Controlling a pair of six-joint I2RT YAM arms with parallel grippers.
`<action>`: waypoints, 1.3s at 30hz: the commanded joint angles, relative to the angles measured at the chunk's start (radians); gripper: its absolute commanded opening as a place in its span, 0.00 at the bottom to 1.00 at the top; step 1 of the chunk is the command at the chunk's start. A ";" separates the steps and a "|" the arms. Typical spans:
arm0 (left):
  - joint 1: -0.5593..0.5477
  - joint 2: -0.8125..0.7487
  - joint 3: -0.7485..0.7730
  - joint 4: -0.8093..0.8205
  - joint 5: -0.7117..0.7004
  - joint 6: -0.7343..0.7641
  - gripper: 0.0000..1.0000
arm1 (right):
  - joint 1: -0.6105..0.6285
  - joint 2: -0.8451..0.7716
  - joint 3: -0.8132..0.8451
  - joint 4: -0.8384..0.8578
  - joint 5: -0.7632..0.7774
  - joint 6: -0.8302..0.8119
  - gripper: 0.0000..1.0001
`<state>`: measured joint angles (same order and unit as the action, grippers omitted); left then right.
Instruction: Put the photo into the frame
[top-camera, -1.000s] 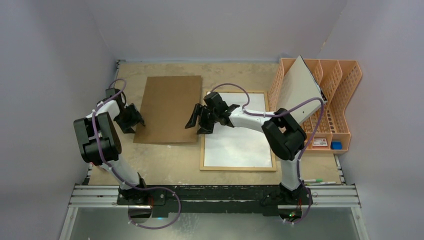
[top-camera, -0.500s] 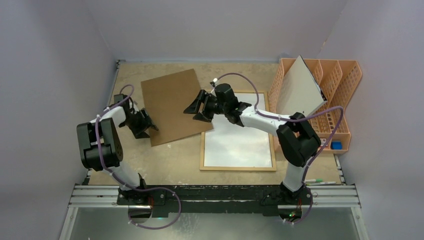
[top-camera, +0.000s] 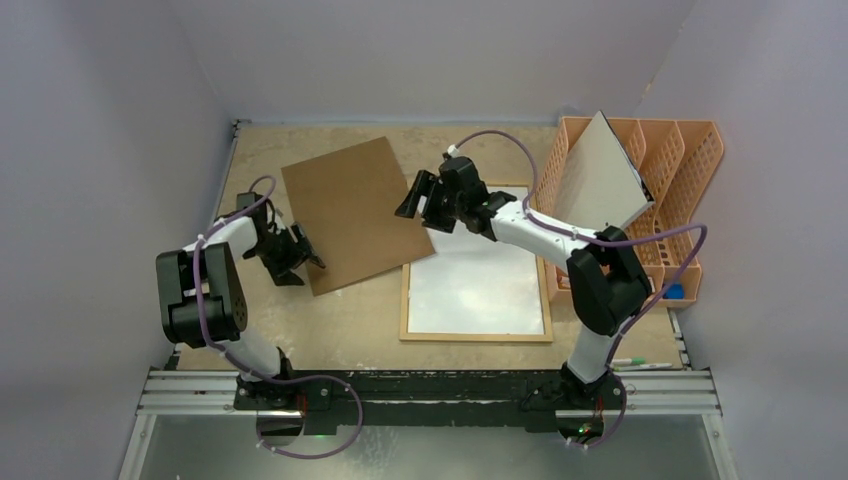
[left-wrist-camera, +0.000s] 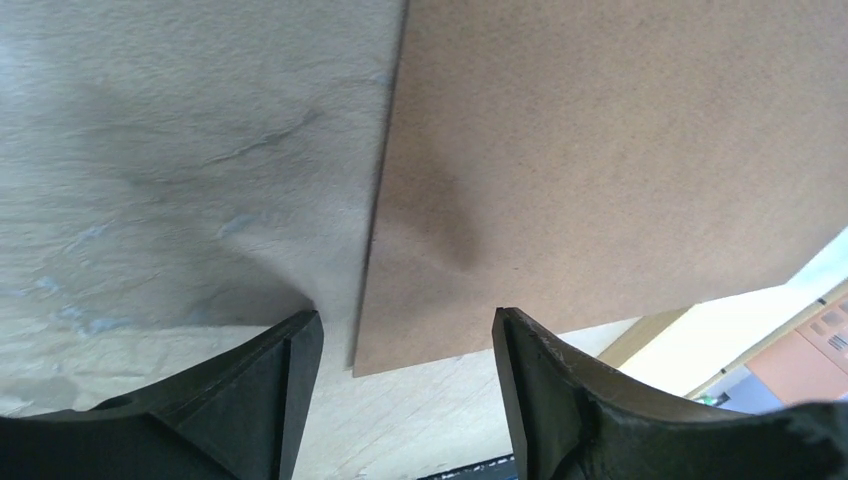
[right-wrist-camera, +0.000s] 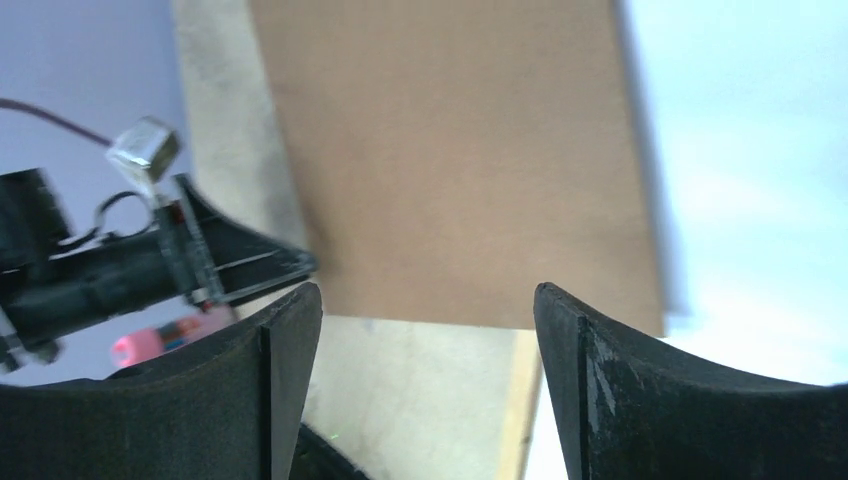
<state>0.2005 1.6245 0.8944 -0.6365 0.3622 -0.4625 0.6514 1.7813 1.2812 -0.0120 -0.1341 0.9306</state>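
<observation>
Overhead only, pale board (top-camera: 597, 178) in orange rack (top-camera: 692, 175) beside wooden frame (top-camera: 475, 337).

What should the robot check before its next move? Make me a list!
1. Left gripper open: ok, the near corner of the brown board shows between its jaws.
2. Right gripper empty: ok, open above the board.
3. Board off the frame: not ok, it overlaps the frame's far left corner.
4. Frame lying flat on the table: ok.
5. Photo in sight: cannot tell, no view shows it.
</observation>
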 joint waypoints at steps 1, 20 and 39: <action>0.000 -0.020 0.040 -0.052 -0.138 0.038 0.69 | -0.051 0.004 0.000 -0.087 0.090 -0.184 0.81; 0.000 -0.008 0.053 0.168 -0.046 -0.070 0.71 | -0.121 0.299 0.174 -0.022 -0.216 -0.443 0.85; 0.000 0.090 0.042 0.208 0.069 -0.054 0.62 | -0.141 0.316 0.188 0.138 -0.699 -0.414 0.64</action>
<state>0.2058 1.6760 0.9356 -0.4629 0.4061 -0.5156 0.4919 2.1143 1.4429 0.0154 -0.5869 0.4953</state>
